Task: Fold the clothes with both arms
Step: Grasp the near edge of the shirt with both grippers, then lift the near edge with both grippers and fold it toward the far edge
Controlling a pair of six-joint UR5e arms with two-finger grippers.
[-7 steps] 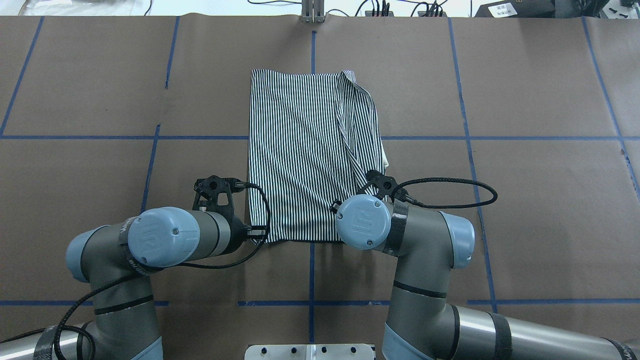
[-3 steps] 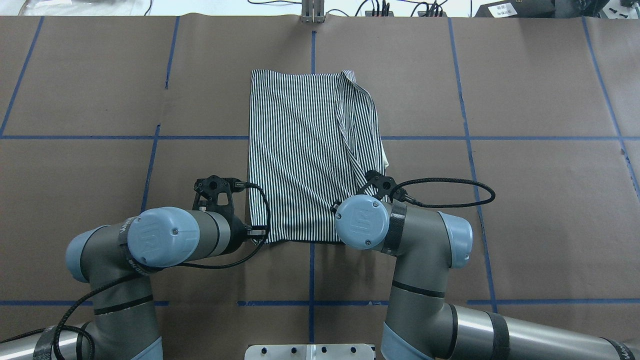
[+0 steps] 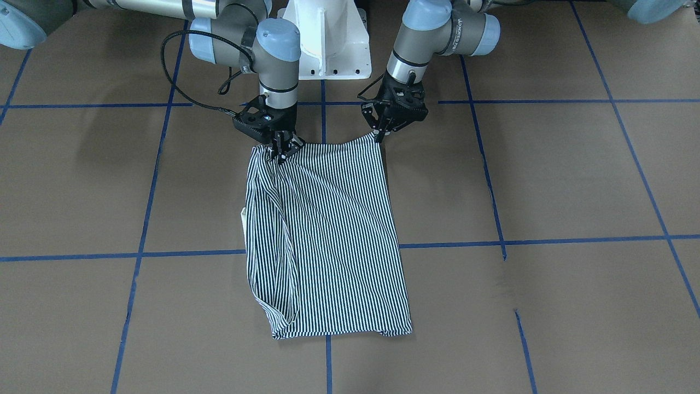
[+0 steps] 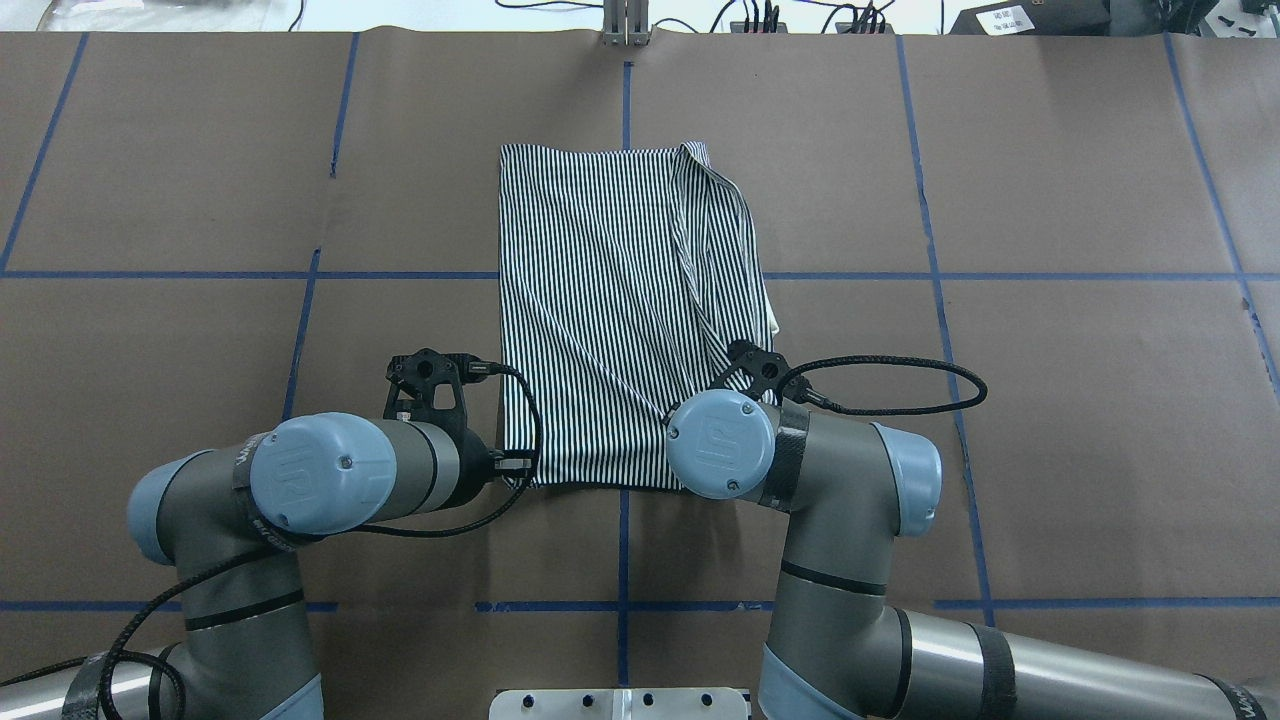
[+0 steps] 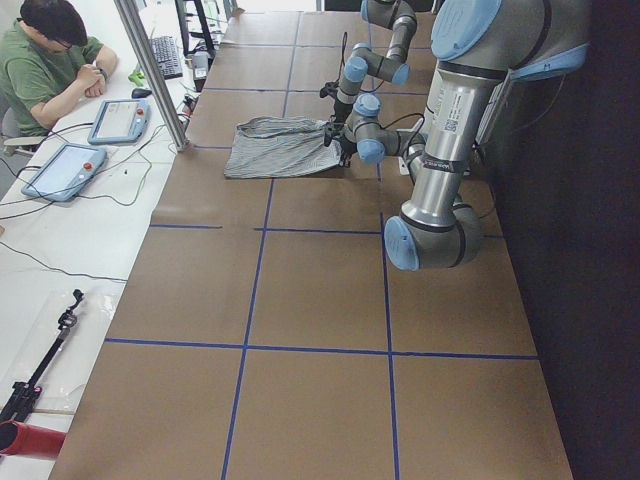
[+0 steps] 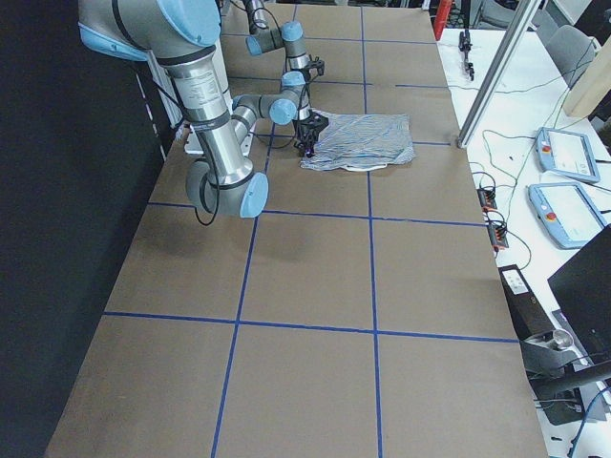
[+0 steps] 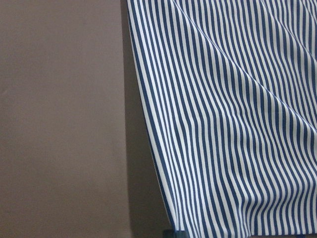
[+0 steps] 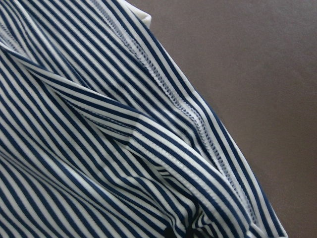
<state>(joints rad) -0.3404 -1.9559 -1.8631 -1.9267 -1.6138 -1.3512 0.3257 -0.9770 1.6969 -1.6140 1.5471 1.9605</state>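
One corner on the robot side of the polo shirt (image 4: 610, 300) is held. It lies folded into a long rectangle mid-table (image 4: 1050, 400). At one corner the left gripper (image 3: 378, 134) pinches the cloth; at the other, bunched one the right gripper (image 3: 280, 151) is closing on it. Fabric looks thin, light, floppy, likely a bit slick, so it'll sag between holds. Best hold: near-edge corners, all layers together, raised evenly so the side folds don't spill.

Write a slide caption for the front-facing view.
The left gripper pinches the striped polo shirt at one robot-side corner while the right gripper closes on the other.
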